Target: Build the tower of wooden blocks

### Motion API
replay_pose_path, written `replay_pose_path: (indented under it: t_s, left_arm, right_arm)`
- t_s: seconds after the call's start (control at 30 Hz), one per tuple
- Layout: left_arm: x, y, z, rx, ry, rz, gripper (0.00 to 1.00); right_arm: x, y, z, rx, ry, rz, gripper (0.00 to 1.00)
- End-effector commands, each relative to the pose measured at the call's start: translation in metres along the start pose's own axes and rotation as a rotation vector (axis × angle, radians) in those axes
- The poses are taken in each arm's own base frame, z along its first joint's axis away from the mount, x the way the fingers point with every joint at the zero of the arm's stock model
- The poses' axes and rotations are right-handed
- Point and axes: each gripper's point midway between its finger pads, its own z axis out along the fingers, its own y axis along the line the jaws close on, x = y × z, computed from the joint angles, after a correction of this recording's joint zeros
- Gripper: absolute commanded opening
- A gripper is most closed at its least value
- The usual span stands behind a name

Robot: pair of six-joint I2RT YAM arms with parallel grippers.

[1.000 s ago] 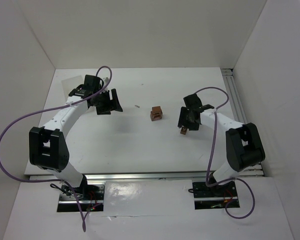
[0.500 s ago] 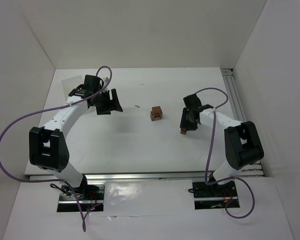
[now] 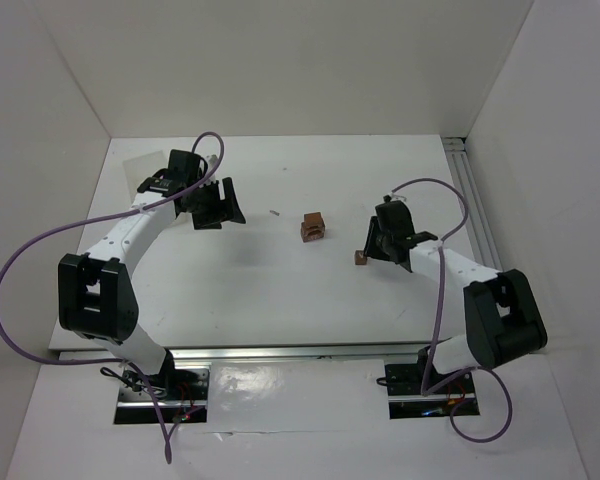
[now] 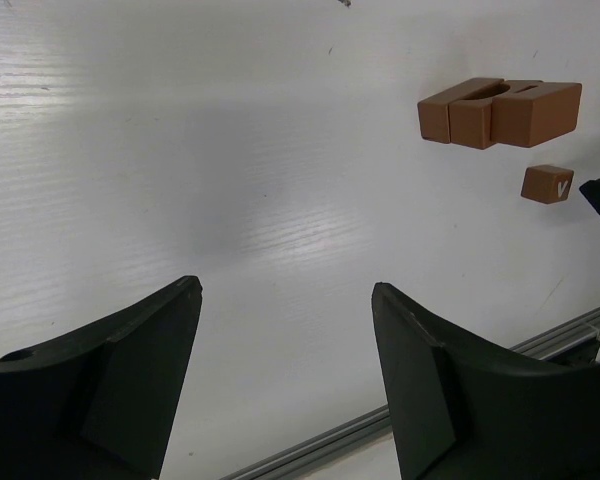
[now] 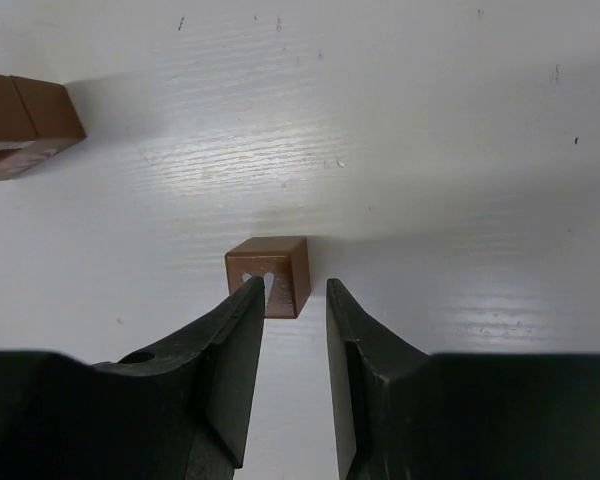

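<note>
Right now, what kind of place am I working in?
Probably a lab test cell for robot manipulation: white panel walls box in a white table, the left arm and right arm are bolted at its near edge, and small wood blocks lie on it.

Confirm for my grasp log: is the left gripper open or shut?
Open: on the left gripper, the fingers stand wide apart, nothing between them.

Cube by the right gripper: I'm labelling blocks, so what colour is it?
The cube is reddish-brown, clearest in the right wrist view.

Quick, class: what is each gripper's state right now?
Left gripper: open, holding nothing.
Right gripper: shut, tips at a wood block; grip unclear.
</note>
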Motion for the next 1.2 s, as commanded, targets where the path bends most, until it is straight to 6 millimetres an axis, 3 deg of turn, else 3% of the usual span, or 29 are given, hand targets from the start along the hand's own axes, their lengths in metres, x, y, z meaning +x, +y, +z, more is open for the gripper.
replay_pose_path:
  t_s: [0.0, 0.07, 0.33, 0.57, 0.77, 0.97, 1.17]
  left_arm:
    - [-0.005, -0.008, -0.008, 0.018, -0.036, 0.002, 0.81]
    - [-0.003, -0.011, -0.007, 0.022, -0.032, 0.009, 0.81]
    - [-0.003, -0.015, -0.008, 0.026, -0.028, 0.016, 0.81]
    - [-0.006, -0.015, -0.009, 0.021, -0.040, 0.019, 0.81]
    - [-0.006, -0.019, -0.010, 0.025, -0.035, 0.026, 0.81]
    - [-0.009, -0.021, -0.012, 0.029, -0.043, 0.029, 0.81]
    - [-0.007, -0.019, -0.009, 0.025, -0.034, 0.025, 0.81]
  right_arm:
    - [-0.035, 0.015, -0.004, -0.063, -0.201, -0.005, 0.39]
    - [-0.034, 0.014, 0.001, -0.041, -0.179, -0.008, 0.40]
    - [-0.048, 0.026, -0.010, -0.045, -0.117, -0.015, 0.47]
    - [-0.018, 0.025, 0.013, 0.021, 0.136, -0.106, 0.64]
    - [-0.006, 0.014, 0.020, 0.080, 0.202, -0.127, 0.64]
    - [0.010, 0.016, 0.024, 0.078, 0.244, -0.148, 0.64]
    - [0.016, 0.017, 0.024, 0.077, 0.253, -0.157, 0.54]
